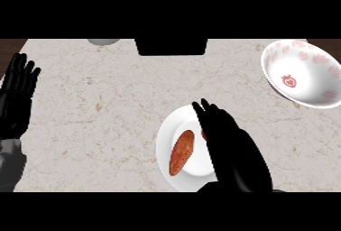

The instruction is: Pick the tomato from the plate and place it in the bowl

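On the plate (174, 135), right hand (233, 151) fingers straight over mostly hidden tomato (204, 135), orientation unclear, bowl (303, 74) well apart.

I can read no words, brands or numbers anywhere. The only sign I see is a small red strawberry figure inside the bowl (303, 74), with fainter pink marks printed round its wall.

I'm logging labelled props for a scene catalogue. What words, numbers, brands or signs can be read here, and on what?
None: no word, number or brand is readable.
The bowl bears only pictures: a red strawberry motif inside and pink marks round its wall, no letters.
The plate, the counter and the dark block at the far edge carry no markings.
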`<action>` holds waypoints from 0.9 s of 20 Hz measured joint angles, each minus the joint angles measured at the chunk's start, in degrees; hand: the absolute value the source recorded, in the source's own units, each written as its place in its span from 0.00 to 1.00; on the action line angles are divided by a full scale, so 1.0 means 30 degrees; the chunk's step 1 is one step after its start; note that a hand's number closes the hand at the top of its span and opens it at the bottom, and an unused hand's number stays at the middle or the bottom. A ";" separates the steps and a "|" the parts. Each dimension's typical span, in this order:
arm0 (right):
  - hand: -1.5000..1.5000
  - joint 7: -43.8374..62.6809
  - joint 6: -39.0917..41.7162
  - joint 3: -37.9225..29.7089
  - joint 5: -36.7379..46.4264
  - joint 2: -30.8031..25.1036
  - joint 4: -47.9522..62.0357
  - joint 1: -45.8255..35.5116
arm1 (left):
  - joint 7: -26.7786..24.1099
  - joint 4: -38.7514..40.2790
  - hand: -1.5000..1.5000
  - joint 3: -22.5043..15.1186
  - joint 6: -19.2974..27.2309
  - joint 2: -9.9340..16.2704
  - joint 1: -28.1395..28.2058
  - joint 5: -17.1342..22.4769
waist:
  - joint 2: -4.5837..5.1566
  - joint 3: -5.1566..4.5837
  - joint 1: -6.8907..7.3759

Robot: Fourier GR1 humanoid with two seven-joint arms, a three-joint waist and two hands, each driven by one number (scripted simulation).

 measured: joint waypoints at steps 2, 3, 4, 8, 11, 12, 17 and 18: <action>0.00 0.0157 0.0467 -0.0239 -0.0246 -0.0042 -0.0091 -0.0001 | 0.0061 0.0049 0.50 -0.0001 0.0026 -0.0040 -0.0192 -0.0089 | 0.0024 0.0007 0.0026; 0.00 0.0199 0.0617 -0.0197 -0.0230 0.0001 -0.0082 0.0155 | 0.0176 -0.0046 0.50 0.0104 -0.0064 0.0040 -0.0184 -0.0005 | 0.0029 0.0010 0.0066; 0.00 0.0072 0.0808 -0.0436 -0.0347 -0.0033 0.0179 0.0147 | 0.0157 -0.0072 0.50 0.0146 -0.0206 0.0056 -0.0109 0.0045 | 0.0045 0.0014 0.0118; 0.00 -0.0152 0.1353 -0.0810 -0.0338 0.0138 0.0458 0.0517 | 0.0402 -0.0231 0.50 0.0333 -0.0398 0.0039 -0.0240 0.0118 | 0.0080 0.0028 0.0179; 0.00 -0.0486 0.1596 -0.1173 -0.0204 0.0255 0.1199 0.0746 | 0.0619 -0.0287 0.50 0.0382 -0.0443 -0.0022 -0.0300 0.0046 | 0.0100 0.0033 0.0221; 0.00 -0.0707 0.1642 -0.1227 -0.0133 0.0214 0.1416 0.1032 | 0.0630 -0.0104 0.50 0.0487 -0.0488 -0.0010 -0.0474 0.0040 | 0.0106 0.0035 0.0207; 0.00 -0.1607 0.1739 -0.1821 0.0565 0.0170 0.2236 0.2068 | 0.0643 -0.0271 0.50 0.0572 -0.0527 -0.0262 -0.0427 -0.0272 | 0.0117 0.0045 0.0227; 0.00 -0.1789 0.1837 -0.2150 0.0525 0.0139 0.2327 0.2127 | 0.0522 0.0023 0.50 0.0620 -0.0617 -0.0340 -0.0514 -0.0328 | 0.0124 0.0048 0.0217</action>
